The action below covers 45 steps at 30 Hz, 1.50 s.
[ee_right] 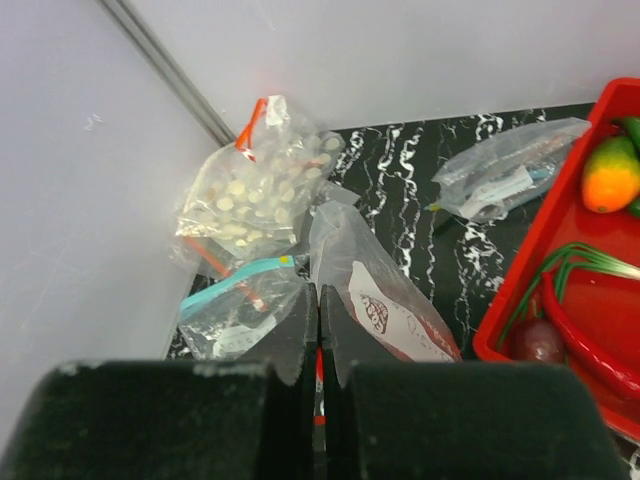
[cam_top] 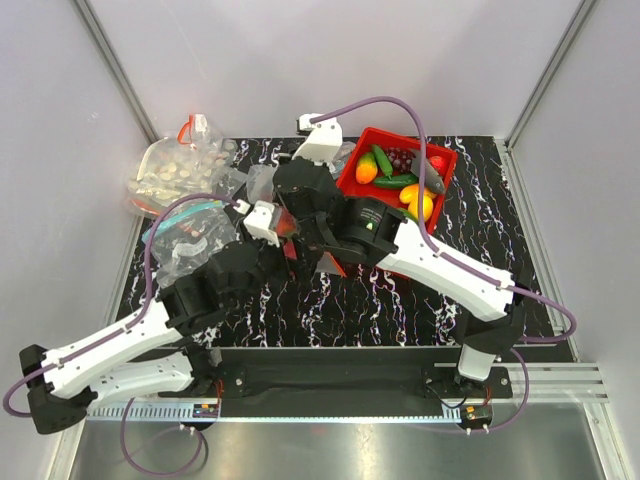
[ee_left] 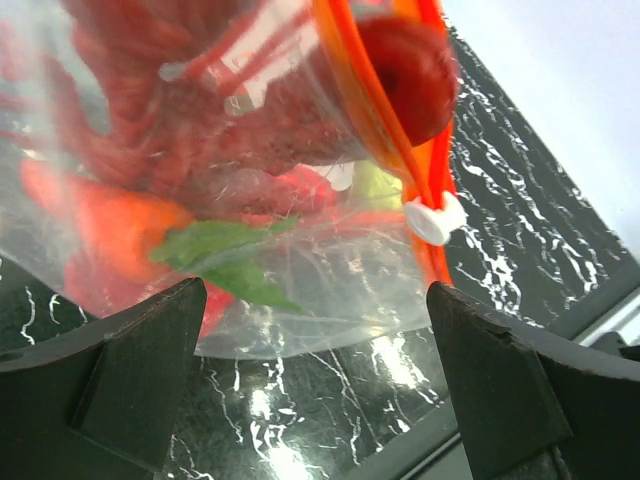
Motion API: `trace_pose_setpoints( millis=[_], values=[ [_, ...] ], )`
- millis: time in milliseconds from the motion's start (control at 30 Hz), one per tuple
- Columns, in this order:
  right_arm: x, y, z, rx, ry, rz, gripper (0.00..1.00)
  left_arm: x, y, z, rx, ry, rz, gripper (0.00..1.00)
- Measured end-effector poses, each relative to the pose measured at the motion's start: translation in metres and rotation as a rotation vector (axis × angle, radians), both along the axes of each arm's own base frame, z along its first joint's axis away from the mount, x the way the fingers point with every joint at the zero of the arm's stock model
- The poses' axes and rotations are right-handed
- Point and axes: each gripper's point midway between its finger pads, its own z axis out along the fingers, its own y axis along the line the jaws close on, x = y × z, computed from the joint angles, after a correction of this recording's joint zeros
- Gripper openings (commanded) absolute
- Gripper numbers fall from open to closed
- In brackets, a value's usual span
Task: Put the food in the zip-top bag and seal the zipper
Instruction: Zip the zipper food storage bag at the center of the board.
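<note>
**Right tool pinches the zipper, left tool stands wide**

The right tool (ee_right: 318, 300) is clenched. Its two fingers are pressed together on the zipper (ee_right: 319, 385), which shows as a thin red-orange line in the slit between them. The left tool (ee_left: 315, 330) is released, its dark fingers (ee_left: 140, 370) spread far apart and touching nothing.

The zip-top bag (ee_left: 330, 290) fills the left wrist view just beyond the spread fingers. Its orange mouth strip runs down the right side, with a white slider (ee_left: 435, 218) on it. Food (ee_left: 150, 120) is inside: red pieces, an orange carrot (ee_left: 120, 225) and a green leaf (ee_left: 220, 245). I cannot tell whether the bag's bottom rests on the worktop (cam_top: 400, 300).

From above, the bag sits between the two tools near mid-worktop, just left of the red tray (ee_right: 530, 250), which holds more toy foods. Far left lie a bag of pale round pieces (ee_right: 255, 200) and a teal-strip bag (ee_right: 240, 290).
</note>
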Motion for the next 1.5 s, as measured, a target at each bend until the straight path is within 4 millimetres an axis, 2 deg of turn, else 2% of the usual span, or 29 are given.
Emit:
trace_pose_setpoints(
  millis=[133,233,433,633,800,967,1200,1500],
  values=[
    [0.002,-0.011,-0.006,-0.033,0.005,-0.053,0.0,-0.008,0.003,0.009,-0.057,-0.005,-0.006,0.99],
    [0.006,-0.019,-0.01,-0.07,0.001,-0.107,0.0,-0.018,0.017,0.013,-0.12,-0.017,-0.007,0.99],
    [0.018,-0.01,-0.019,-0.16,-0.015,-0.166,0.0,-0.029,0.035,0.023,-0.172,-0.029,0.004,0.99],
    [0.032,0.013,-0.037,-0.283,-0.022,-0.184,0.0,-0.031,0.041,0.009,-0.1,0.012,0.014,0.99],
    [0.036,0.02,-0.055,-0.386,-0.018,-0.174,0.0,-0.029,0.042,0.009,-0.073,0.03,0.031,0.99],
    [0.036,0.019,-0.056,-0.41,-0.022,-0.169,0.0,-0.024,0.04,0.001,-0.047,0.044,0.054,0.99],
    [0.037,0.019,-0.056,-0.416,-0.023,-0.169,0.0,-0.01,0.031,-0.022,0.012,0.074,0.105,0.99],
    [0.036,0.019,-0.057,-0.436,-0.024,-0.159,0.0,-0.005,0.034,-0.028,-0.033,0.052,0.149,0.99]
  ],
)
